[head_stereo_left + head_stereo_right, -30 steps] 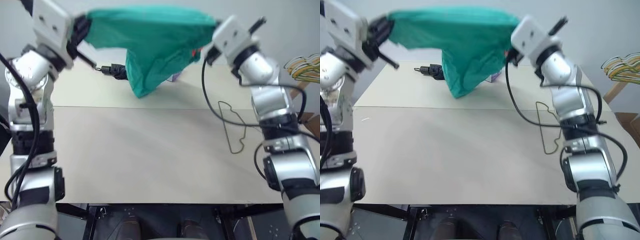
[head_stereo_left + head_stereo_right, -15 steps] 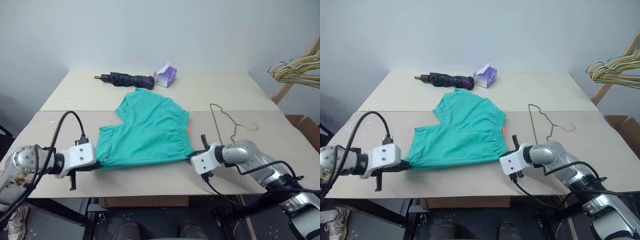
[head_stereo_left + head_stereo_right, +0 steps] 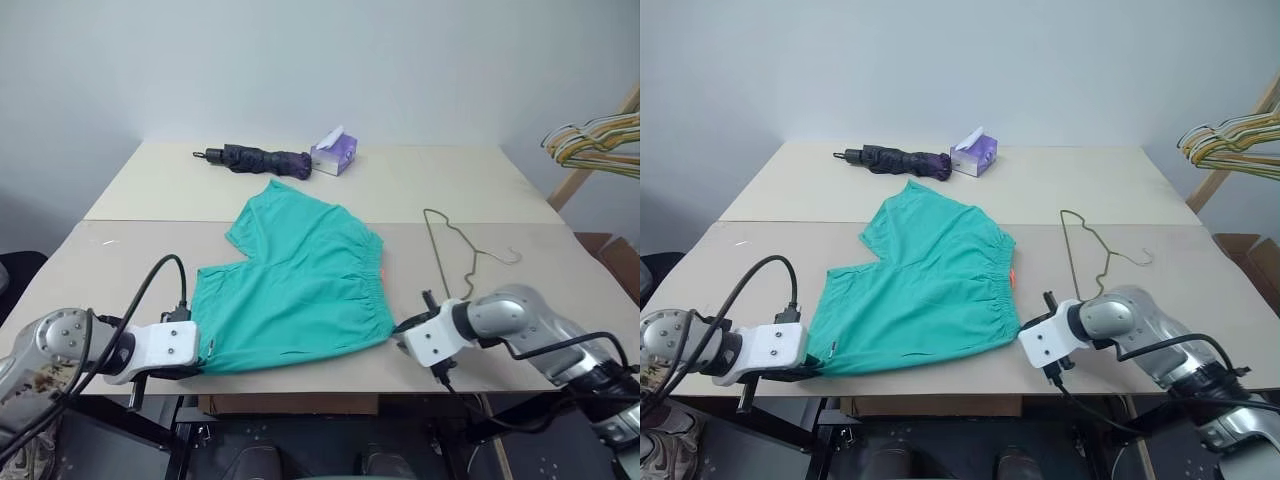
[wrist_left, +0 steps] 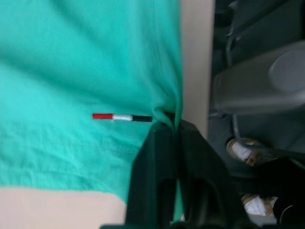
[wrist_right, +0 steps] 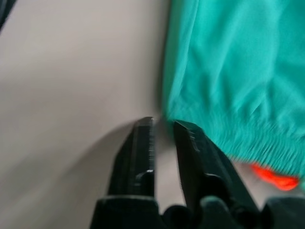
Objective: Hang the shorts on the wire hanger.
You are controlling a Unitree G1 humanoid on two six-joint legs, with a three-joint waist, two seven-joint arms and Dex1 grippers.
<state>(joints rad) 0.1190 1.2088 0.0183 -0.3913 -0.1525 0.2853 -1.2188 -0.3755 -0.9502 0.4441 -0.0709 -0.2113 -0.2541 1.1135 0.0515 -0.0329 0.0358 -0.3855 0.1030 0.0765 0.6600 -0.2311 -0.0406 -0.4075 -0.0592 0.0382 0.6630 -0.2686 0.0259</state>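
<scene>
Tabletop [image 3: 300, 395]: shorts [image 3: 300, 285] now flat, previously aloft

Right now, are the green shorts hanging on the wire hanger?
No, the shorts lie flat on the table, and the wire hanger lies apart from them, on the side of the right arm.

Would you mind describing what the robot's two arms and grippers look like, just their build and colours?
Both arms are built of rounded silver-grey metal segments joined by black bands, each ending in a white boxy wrist block. A loose black cable loops along each arm to that block. The left gripper and right gripper each have two flat black fingers; the right one's inner faces look ridged.
</scene>
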